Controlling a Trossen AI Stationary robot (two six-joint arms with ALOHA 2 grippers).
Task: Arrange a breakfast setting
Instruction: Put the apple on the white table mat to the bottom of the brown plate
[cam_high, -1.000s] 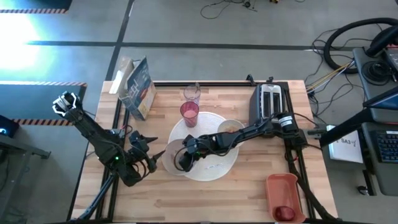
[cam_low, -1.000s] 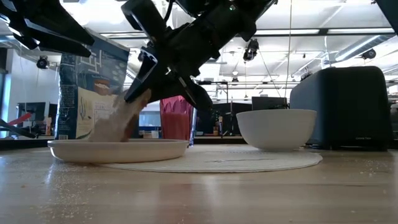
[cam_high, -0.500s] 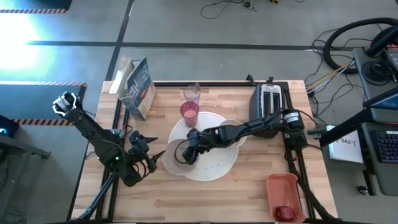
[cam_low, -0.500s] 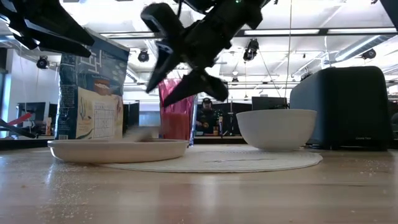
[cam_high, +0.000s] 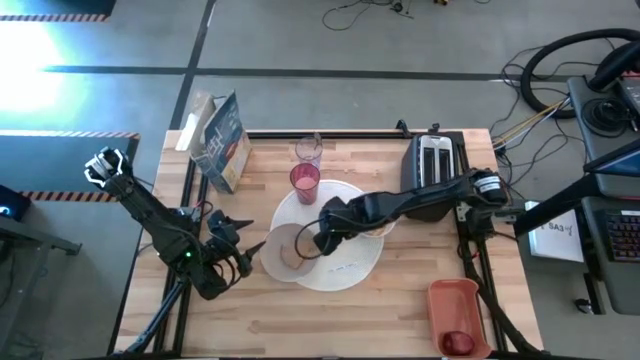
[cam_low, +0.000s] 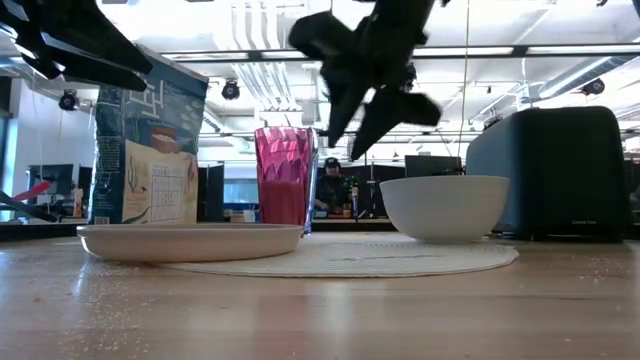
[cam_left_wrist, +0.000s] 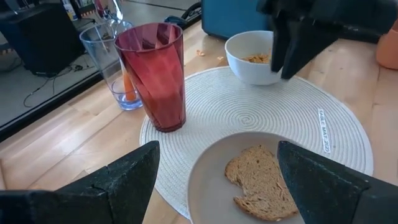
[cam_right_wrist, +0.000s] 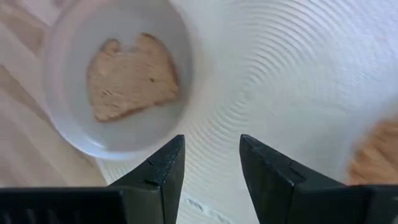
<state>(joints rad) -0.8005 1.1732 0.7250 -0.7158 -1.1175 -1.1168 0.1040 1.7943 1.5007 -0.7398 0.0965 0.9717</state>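
A black toaster (cam_high: 430, 163) stands at the wooden worktop's (cam_high: 250, 310) back edge, a cereal box (cam_high: 222, 142) opposite, an orange-red tray (cam_high: 457, 313) near front.

Two dark arms, black wedge fingers

Both arms are built of matte black segments. The left arm (cam_high: 165, 230) carries a pale, whitish block at its far joint and a small green light on its body near the wrist, with thin black cables looping around the left gripper (cam_high: 235, 250). The right arm (cam_high: 420, 203) shows a pale band, possibly a label or ring, on the cylindrical joint near the table's edge. The right gripper (cam_right_wrist: 210, 177) has two thick black fingers (cam_right_wrist: 158, 171) that taper to blunt, angled tips with a slightly grainy surface. The left gripper's fingers (cam_left_wrist: 124, 180) look the same: broad, dark, finely speckled wedges.
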